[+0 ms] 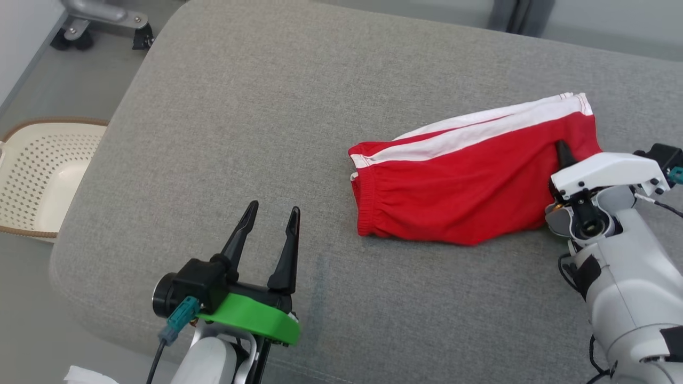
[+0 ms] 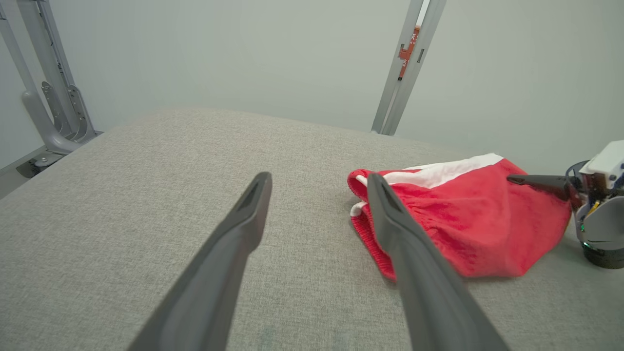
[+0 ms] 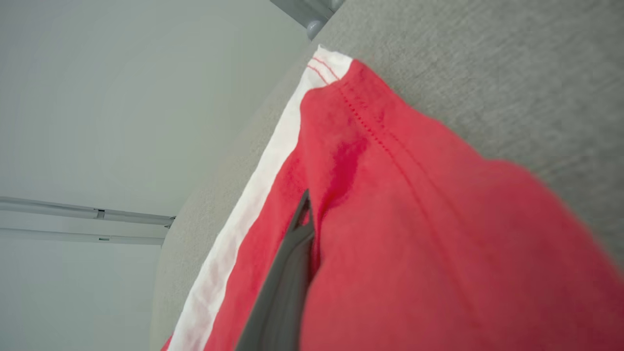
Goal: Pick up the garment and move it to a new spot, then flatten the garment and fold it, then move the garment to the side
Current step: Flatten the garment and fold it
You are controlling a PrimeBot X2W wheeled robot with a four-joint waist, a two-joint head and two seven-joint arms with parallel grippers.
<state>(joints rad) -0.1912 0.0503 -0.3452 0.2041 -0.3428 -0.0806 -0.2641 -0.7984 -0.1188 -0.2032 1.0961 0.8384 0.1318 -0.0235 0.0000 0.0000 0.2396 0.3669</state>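
Garment (image 1: 469, 186) lies on grey cushion (image 1: 267, 133), right jaws pinching it.

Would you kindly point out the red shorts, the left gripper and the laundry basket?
red shorts (image 1: 459, 197), head view, middle of the red cloth
left gripper (image 1: 274, 207), head view, midway between its fingertips
laundry basket (image 1: 37, 165), head view, perforated wall

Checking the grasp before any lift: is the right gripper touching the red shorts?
Touching. In the right wrist view the right gripper is shut on a pinched fold of the red shorts.
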